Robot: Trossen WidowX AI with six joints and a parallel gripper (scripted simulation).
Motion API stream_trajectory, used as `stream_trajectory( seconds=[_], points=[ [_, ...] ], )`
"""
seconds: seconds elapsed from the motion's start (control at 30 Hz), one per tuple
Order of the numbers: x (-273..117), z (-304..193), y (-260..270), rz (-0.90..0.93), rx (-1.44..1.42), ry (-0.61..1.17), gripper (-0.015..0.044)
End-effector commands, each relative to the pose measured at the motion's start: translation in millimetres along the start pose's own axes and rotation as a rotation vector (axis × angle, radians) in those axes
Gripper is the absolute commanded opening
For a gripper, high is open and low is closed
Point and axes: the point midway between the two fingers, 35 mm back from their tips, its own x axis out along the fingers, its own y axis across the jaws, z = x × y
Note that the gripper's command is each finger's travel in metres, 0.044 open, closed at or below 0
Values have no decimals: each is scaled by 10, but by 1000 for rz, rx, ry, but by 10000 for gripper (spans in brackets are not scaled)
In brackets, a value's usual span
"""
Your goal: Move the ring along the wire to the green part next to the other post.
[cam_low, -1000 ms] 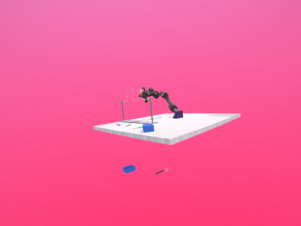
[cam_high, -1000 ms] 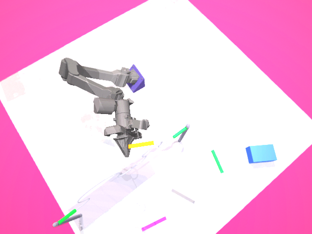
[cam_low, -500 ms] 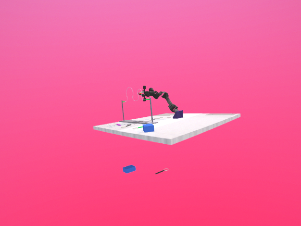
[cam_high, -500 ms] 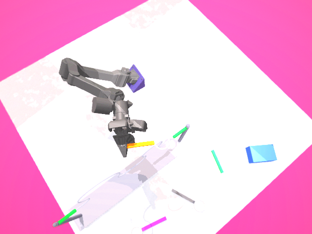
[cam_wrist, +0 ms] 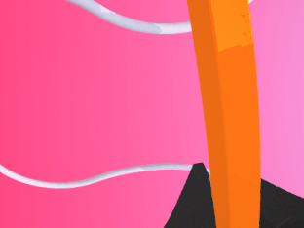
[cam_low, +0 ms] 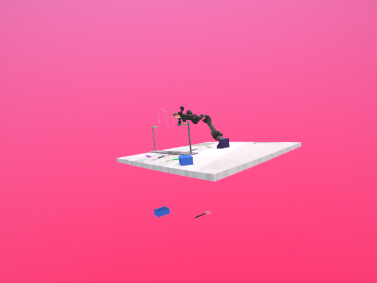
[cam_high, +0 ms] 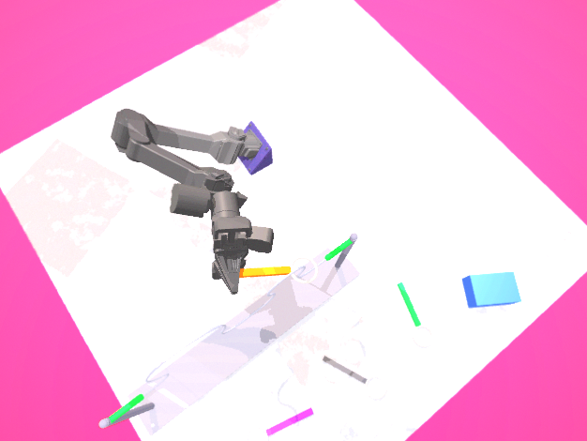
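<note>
My gripper [cam_high: 233, 290] [cam_wrist: 235, 182] is shut on the orange handle [cam_high: 265, 271] [cam_wrist: 240, 112], near its end away from the ring. The pale ring [cam_high: 317, 270] is at the handle's right end in the top view, where the thin grey wire [cam_low: 162, 109] [cam_wrist: 63, 185] appears to pass through it; whether they touch cannot be told. The ring is over the wire's curved stretch, close to the green part [cam_high: 339, 249] [cam_low: 185, 124] by the nearer right post [cam_low: 190, 139]. The other green part [cam_high: 125, 408] [cam_low: 154, 127] is at the far left post [cam_low: 153, 139]. The ring is out of the wrist view.
The pale base plate [cam_high: 189, 379] lies under the wire. Beyond it are a blue box [cam_high: 495, 289] [cam_low: 185, 160], a green handle [cam_high: 409, 304], a dark handle [cam_high: 344, 370] and a magenta handle [cam_high: 290, 421]. The robot's purple base [cam_high: 262, 163] is behind the wire.
</note>
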Motion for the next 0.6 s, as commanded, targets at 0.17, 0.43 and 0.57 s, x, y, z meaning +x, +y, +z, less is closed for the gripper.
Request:
stream_trajectory(
  seconds=[0.17,0.43,0.57],
  points=[
    [8,-22,-28,-52,-87,-7,-150],
    [6,-45,74,-42,-67,-3,-150],
    [-1,-54,168,-20,-27,3,-150]
  ],
)
